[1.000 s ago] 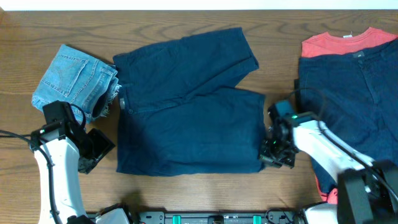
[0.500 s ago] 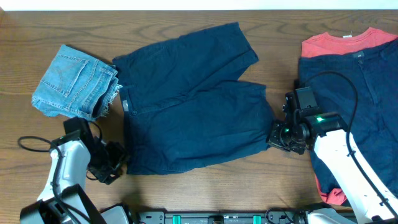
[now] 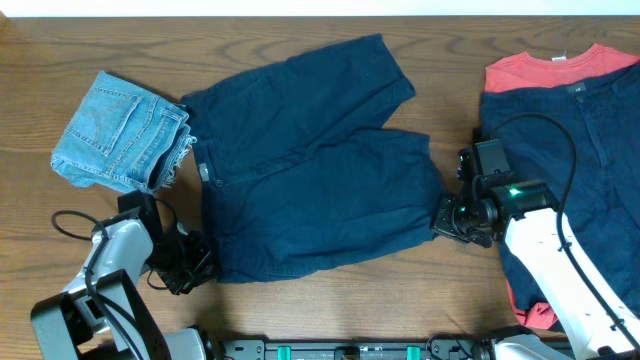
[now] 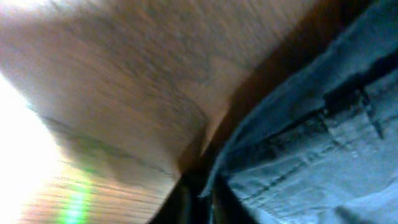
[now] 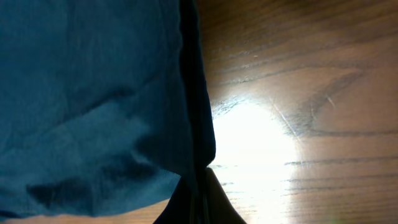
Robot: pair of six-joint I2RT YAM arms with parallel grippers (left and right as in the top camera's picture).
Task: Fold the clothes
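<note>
Navy shorts (image 3: 310, 170) lie spread at mid-worktop (image 3: 330, 310), waistband to the left, 2 legs to the right, the upper leg angled up and away.

Left claw (image 3: 195, 268) sits at the shorts' lower-left corner. The left wrist view is blurred, but the fabric edge (image 4: 323, 149) runs down between the 2 dark fingers (image 4: 198, 202), so it's clamped on the shorts.

Right claw (image 3: 445, 215) is at the shorts' lower-right hem. The right wrist view shows the hem (image 5: 93, 93) pinched between the fingers (image 5: 198, 186), bare wood (image 5: 298, 74) beside it.

Folded denim (image 3: 125, 130) sits just left of the shorts' waistband, touching or nearly so. A red shirt (image 3: 560, 65) lies well right of the shorts with a dark garment (image 3: 570, 150) on top of it. The right arm crosses that pile.
</note>
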